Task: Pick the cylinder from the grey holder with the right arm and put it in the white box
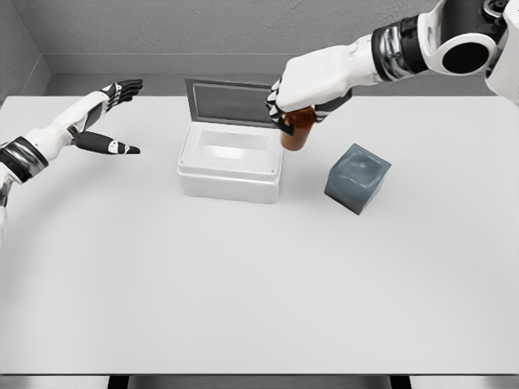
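While my right hand (302,96) has its fingers (276,104) curled tight round the top of the brown cylinder (297,130), I judge the pick to be done and the carry to be the step in hand. That cylinder hangs upright below the palm, lifted clear of the desk (243,292), and from the head view it sits just beside the right edge of the white box (231,162), near its back corner and not yet over the open well. Well apart on the right stands the grey holder (358,177), tilted on the desk, and I see nothing in it now. Behind the well the box lid (229,101) stands raised, with my knuckles close in front of its right end, so I cannot tell how much room there is between them. My left hand (109,117) hovers off to the far left above the desk, fingers spread and holding nothing, and I mean to leave it there. What I think the next move calls for is a short shift leftward, across the box rim, until the cylinder is squarely above the pale hollow, then a gentle descent before I loosen the grip. My worry is clipping the rim or the upright lid on the way, so I would keep the height until the cylinder is centred.
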Controlling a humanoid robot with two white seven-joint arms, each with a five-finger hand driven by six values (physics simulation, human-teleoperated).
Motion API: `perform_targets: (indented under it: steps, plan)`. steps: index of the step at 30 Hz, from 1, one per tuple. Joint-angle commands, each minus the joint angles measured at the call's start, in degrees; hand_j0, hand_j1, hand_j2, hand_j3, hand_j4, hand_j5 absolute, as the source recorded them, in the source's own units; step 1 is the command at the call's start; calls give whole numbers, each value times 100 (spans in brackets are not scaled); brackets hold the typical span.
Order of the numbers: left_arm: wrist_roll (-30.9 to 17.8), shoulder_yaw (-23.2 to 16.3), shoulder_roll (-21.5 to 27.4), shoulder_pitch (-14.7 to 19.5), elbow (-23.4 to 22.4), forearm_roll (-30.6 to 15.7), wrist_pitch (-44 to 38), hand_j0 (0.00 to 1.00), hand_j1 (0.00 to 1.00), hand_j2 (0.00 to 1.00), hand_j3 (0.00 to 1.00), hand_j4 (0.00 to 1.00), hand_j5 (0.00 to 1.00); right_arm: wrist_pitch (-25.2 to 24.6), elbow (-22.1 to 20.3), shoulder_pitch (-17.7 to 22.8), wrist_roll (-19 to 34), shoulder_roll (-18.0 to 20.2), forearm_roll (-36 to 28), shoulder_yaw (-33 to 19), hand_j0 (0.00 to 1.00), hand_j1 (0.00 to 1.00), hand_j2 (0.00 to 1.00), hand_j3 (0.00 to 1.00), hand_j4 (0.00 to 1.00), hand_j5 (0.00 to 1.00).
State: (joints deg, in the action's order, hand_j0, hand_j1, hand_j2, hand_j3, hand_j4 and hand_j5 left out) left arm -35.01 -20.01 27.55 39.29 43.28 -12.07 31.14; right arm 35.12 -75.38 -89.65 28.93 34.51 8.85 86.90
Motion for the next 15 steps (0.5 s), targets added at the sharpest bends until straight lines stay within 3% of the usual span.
perform_targets:
  steps: [1,7,15]
  plan:
    - [1,6,-21,0,5,-41,-11,100,100,100,100,100,100,-12,85,0,-1,-85,-23,-6,35,35,35,35,35,35]
    - [1,-3,5,0,5,-41,-11,100,100,100,100,100,100,-12,428,-35,-1,-384,-23,12,35,35,35,35,35,35]
    - [1,-3,5,0,-4,-41,-2,100,100,100,100,100,100,-12,542,-26,-1,-577,-23,47,35,35,35,35,35,35]
